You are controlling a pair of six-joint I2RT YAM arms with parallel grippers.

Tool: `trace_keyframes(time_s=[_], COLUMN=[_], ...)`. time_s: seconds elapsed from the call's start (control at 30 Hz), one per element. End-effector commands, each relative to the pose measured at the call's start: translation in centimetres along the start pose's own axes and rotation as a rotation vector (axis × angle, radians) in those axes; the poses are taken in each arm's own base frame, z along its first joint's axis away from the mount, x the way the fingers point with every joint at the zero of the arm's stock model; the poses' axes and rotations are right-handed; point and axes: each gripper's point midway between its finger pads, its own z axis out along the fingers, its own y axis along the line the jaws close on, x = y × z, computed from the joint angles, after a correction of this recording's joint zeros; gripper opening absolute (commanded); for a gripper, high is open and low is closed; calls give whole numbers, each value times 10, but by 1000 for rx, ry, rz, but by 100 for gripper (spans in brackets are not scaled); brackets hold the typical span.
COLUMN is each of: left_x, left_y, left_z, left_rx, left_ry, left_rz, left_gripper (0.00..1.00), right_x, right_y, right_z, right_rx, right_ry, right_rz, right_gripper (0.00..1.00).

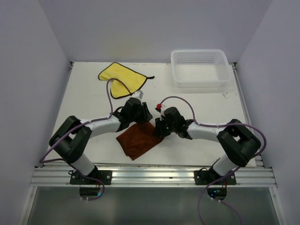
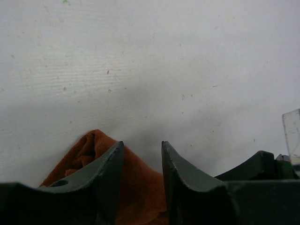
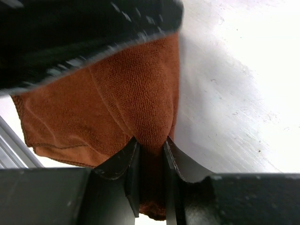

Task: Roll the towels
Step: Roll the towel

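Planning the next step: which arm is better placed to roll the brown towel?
Probably right: the right gripper pinches a fold of the brown towel; the left gripper stands open at its edge.

A robotics laboratory test cell is indicated. A white table (image 1: pixel 93 96) is enclosed by plain pale panels (image 1: pixel 28 70). The left arm (image 1: pixel 75 140) and right arm (image 1: pixel 236 143) are bolted to an aluminium rail (image 1: pixel 154 177), with exposed purple cabling (image 1: pixel 109 93).

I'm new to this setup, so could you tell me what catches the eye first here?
The rust-brown towel lies near the table's middle, the right gripper pinching a fold and the left gripper at its far edge. A yellow towel lies at the back, a little left of centre, a white basket far right.
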Motion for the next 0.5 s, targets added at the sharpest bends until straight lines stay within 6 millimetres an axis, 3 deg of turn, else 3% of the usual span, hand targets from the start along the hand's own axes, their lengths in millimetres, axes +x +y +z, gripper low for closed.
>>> trace_keyframes(time_s=[0.0, 0.2, 0.33, 0.47], left_x=[-44, -62, -39, -19], left_y=[-16, -1, 22, 32], left_z=[-21, -69, -86, -89], left_rx=[-11, -68, -82, -64], left_ry=[-129, -274, -284, -273], left_rz=[39, 23, -43, -76], left_gripper=[43, 46, 42, 29], right_x=[4, 2, 3, 1], right_y=[-11, -17, -19, -20], right_z=[2, 7, 11, 14], right_rx=[52, 84, 85, 85], right_ry=[-2, -3, -4, -10], right_rz=[7, 35, 82, 115], right_gripper=[17, 13, 11, 9])
